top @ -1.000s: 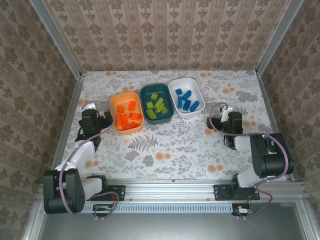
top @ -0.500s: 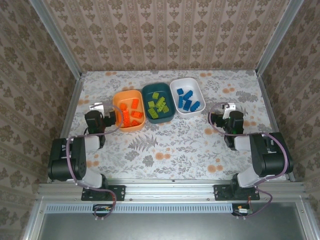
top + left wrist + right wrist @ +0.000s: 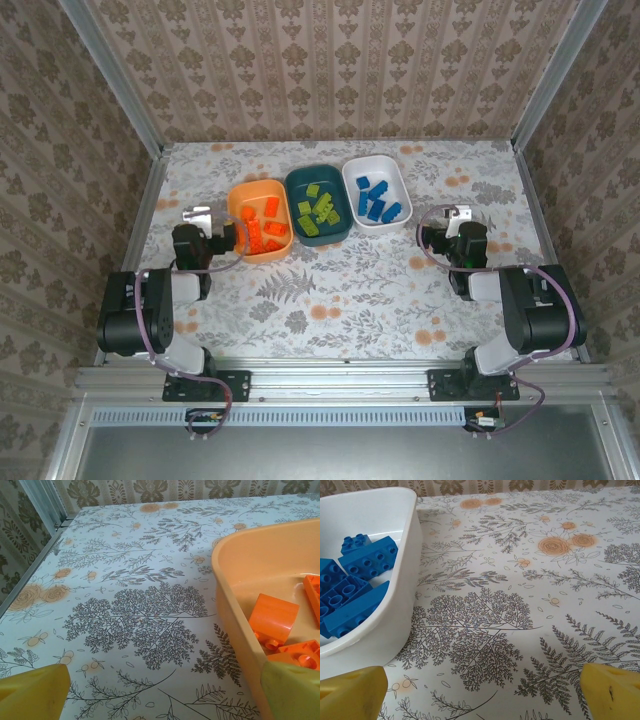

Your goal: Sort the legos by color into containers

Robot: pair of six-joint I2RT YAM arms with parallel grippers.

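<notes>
The left jaws are spread wide and empty, low over the counter [image 3: 350, 290], with one finger [image 3: 292, 692] at the near rim of the orange dish [image 3: 235, 565]. The right jaws are likewise spread and empty, just beside the white dish [image 3: 395, 625]. Orange bricks [image 3: 262, 230] are gathered in the orange dish, green bricks [image 3: 318, 212] in the teal dish [image 3: 338, 233] between the other two, and blue bricks [image 3: 362, 575] in the white dish.

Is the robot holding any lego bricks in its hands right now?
No, nothing is held. The left gripper and the right gripper are both open and empty.
</notes>
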